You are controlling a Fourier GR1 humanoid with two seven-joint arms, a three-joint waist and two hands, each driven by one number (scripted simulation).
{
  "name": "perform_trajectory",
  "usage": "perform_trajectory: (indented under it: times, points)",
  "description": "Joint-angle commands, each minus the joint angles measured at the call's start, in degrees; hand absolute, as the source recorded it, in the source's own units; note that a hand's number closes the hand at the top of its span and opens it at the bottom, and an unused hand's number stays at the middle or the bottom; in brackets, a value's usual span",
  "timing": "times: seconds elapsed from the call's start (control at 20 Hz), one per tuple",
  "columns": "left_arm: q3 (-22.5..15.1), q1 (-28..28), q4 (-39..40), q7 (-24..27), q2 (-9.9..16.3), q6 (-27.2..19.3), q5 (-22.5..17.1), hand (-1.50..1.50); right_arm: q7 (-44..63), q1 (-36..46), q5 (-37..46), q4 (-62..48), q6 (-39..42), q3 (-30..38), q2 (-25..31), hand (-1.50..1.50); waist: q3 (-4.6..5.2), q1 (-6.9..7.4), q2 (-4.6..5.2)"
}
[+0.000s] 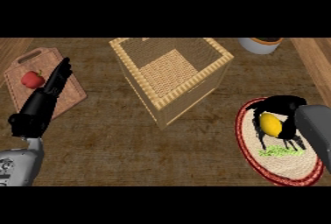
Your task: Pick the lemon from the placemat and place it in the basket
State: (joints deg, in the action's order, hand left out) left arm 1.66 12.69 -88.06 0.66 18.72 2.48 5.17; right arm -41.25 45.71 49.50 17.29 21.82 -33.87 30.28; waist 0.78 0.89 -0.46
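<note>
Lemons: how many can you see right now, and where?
1. The lemon is at the view's right, over the round placemat, with the right hand curled round it. The basket shows none inside; the hand could hide more.

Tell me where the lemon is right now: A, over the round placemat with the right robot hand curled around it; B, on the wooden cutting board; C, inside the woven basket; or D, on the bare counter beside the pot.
A: the lemon sits over the placemat with the right robot hand curled around it; the basket holds nothing.
</note>
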Motion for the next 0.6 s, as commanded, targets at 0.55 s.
perform_trajectory:
  times: [0.55]
  points:
    - [2.88, -2.7, 0.07, -1.01, 0.74, -0.12, 0.18, 0.0, 24.62, -3.0, -7.44, -6.46, -13.54, 14.4, 0.47, 1.5, -0.38, -5.46, -1.7]
